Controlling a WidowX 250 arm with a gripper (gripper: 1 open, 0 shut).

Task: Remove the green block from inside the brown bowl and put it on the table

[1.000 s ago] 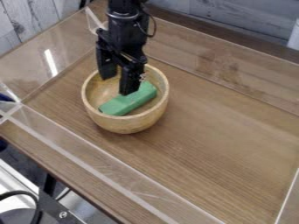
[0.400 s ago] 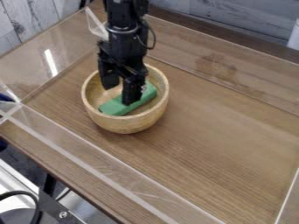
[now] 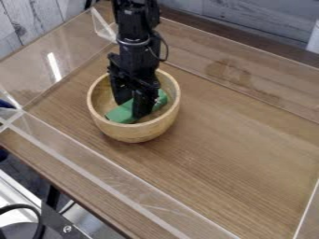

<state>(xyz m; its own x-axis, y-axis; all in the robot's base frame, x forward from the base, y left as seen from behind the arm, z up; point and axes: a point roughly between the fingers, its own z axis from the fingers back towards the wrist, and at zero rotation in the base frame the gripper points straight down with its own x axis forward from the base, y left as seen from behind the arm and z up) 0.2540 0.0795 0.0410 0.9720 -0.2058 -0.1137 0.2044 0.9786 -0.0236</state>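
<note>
The brown bowl [image 3: 129,133] stands on the table [image 3: 230,140], left of centre. The green block [image 3: 122,114] lies slanted inside it, with its ends showing on either side of the fingers. My black gripper [image 3: 134,105] points straight down into the bowl and its two fingers straddle the middle of the block, right up against it. The small view does not show whether the fingers press on the block or still stand slightly apart from it. The block's middle is hidden behind the fingers.
Clear acrylic walls [image 3: 75,163] edge the tabletop along the front, left and back. Bare wood-grain surface stretches to the right of the bowl and in front of it. A pale plank wall stands behind the table.
The gripper has sunk deeper into the bowl, down over the green block, and its fingers have drawn closer together around it. The block and the bowl have not shifted.
</note>
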